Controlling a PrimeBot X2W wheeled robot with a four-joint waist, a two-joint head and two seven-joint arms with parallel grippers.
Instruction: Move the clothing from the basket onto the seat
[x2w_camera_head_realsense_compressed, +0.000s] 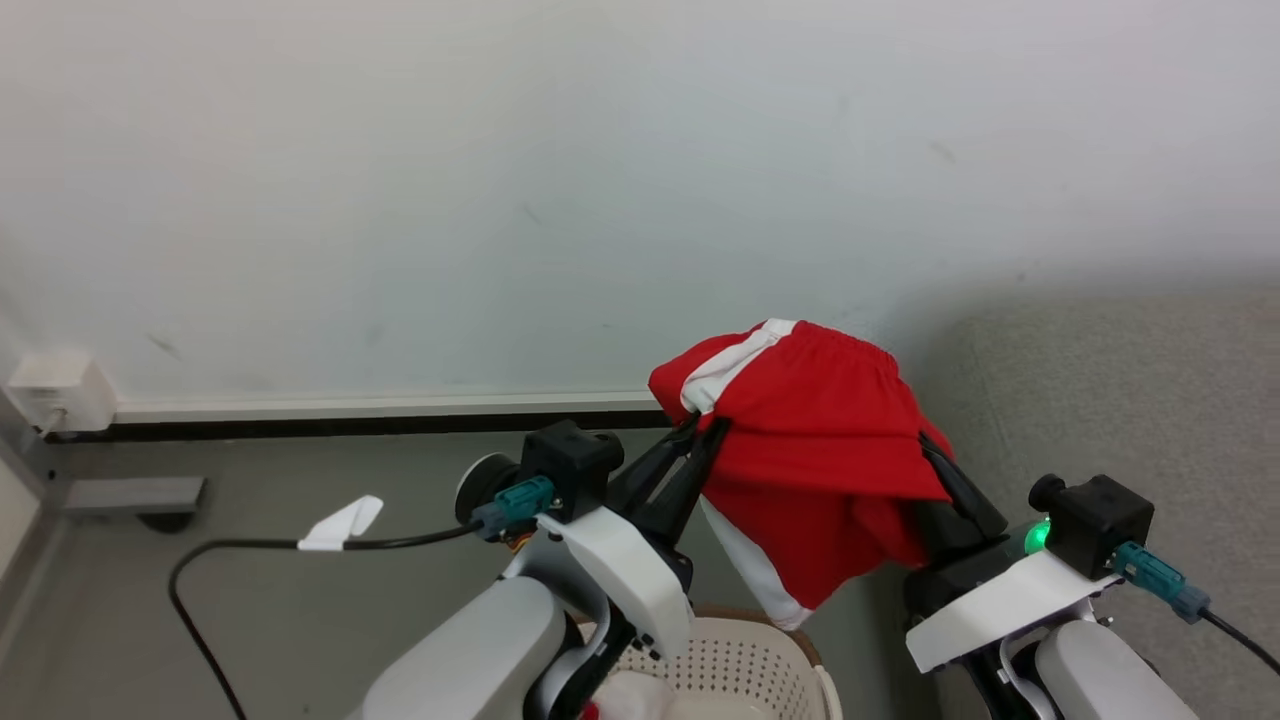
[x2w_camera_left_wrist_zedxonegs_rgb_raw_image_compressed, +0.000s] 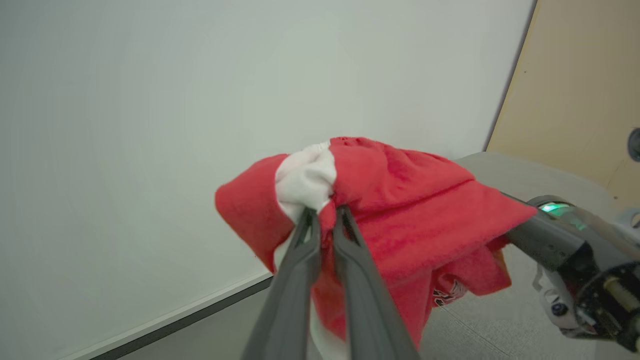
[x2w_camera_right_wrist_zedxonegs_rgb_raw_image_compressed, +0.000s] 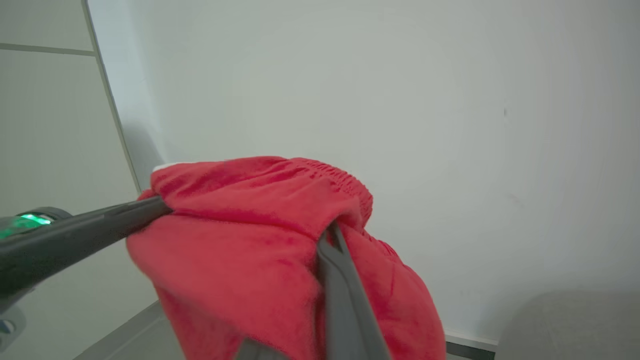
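Note:
A red garment with white side stripes, the clothing (x2w_camera_head_realsense_compressed: 815, 440), hangs in the air between both arms, above the basket (x2w_camera_head_realsense_compressed: 745, 665). My left gripper (x2w_camera_head_realsense_compressed: 705, 428) is shut on its left edge; in the left wrist view the left gripper (x2w_camera_left_wrist_zedxonegs_rgb_raw_image_compressed: 322, 212) pinches a bunched white and red fold of the clothing (x2w_camera_left_wrist_zedxonegs_rgb_raw_image_compressed: 400, 200). My right gripper (x2w_camera_head_realsense_compressed: 925, 440) is shut on the right side, its fingers partly buried in the clothing (x2w_camera_right_wrist_zedxonegs_rgb_raw_image_compressed: 260, 235). More red and white clothing (x2w_camera_head_realsense_compressed: 625, 695) lies in the cream basket. The grey seat (x2w_camera_head_realsense_compressed: 1120, 400) lies to the right.
A pale wall (x2w_camera_head_realsense_compressed: 500, 180) with a dark baseboard stands straight ahead. A white wall box (x2w_camera_head_realsense_compressed: 62, 392) and a grey floor bracket (x2w_camera_head_realsense_compressed: 130, 495) are at the far left. A black cable (x2w_camera_head_realsense_compressed: 250, 548) trails from my left wrist over the grey floor.

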